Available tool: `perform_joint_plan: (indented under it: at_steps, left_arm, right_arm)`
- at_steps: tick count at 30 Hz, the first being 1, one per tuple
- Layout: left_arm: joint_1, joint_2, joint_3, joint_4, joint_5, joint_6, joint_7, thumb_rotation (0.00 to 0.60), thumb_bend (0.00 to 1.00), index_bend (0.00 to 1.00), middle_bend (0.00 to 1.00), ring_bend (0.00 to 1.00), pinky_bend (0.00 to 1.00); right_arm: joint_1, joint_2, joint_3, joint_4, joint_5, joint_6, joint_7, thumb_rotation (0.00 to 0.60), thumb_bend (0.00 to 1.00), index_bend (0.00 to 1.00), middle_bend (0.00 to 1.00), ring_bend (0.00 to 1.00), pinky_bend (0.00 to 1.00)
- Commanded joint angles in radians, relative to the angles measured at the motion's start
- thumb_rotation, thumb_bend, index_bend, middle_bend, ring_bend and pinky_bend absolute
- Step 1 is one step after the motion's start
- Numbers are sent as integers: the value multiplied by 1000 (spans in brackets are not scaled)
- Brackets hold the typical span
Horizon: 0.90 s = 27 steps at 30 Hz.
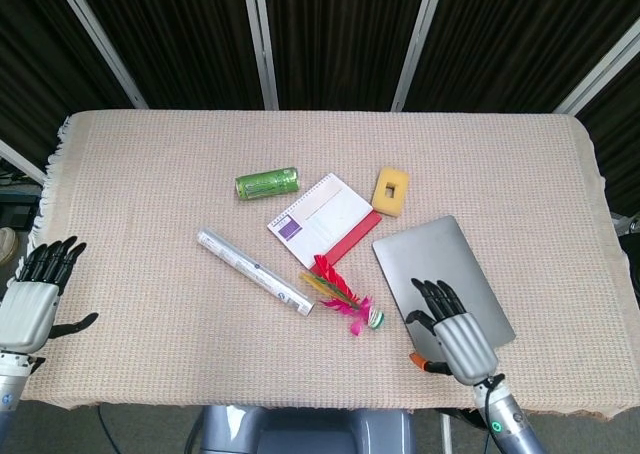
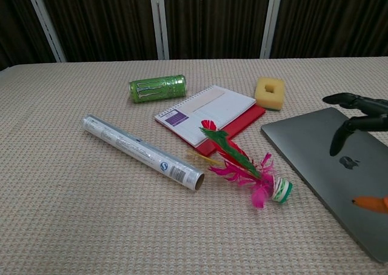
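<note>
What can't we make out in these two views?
- Right hand over the laptop: neither view settles whether the fingers touch the lid; the chest view cuts the hand at its right edge.
- Left hand: absent from the chest view.
- Print on the notebook and the foil roll: too small to read.

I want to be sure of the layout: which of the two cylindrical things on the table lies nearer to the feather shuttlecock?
The silver foil roll; its end almost reaches the feather shuttlecock, while the green can lies further back.
</note>
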Motion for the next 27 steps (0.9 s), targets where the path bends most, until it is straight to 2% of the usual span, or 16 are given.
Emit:
perform_joint_plan:
  at_steps: [1, 16, 27]
  left_arm:
    - [0, -1, -2, -1, -9, -4, 3, 600, 30, 0, 0, 0, 0]
    - [-21, -2, -1, 4, -20, -39, -17, 600, 29, 0, 0, 0, 0]
    - [-30, 5, -1, 14, -29, -56, -55, 600, 30, 0, 0, 0, 0]
  right_arm:
    - [47, -47, 28, 13, 39, -62, -26, 600, 139, 386, 0, 0, 0]
    - [167, -168, 134, 15, 217, -179, -194, 600, 138, 351, 0, 0, 0]
    - [239, -243, 160, 37, 315, -220, -287, 600, 138, 303, 0, 0, 0]
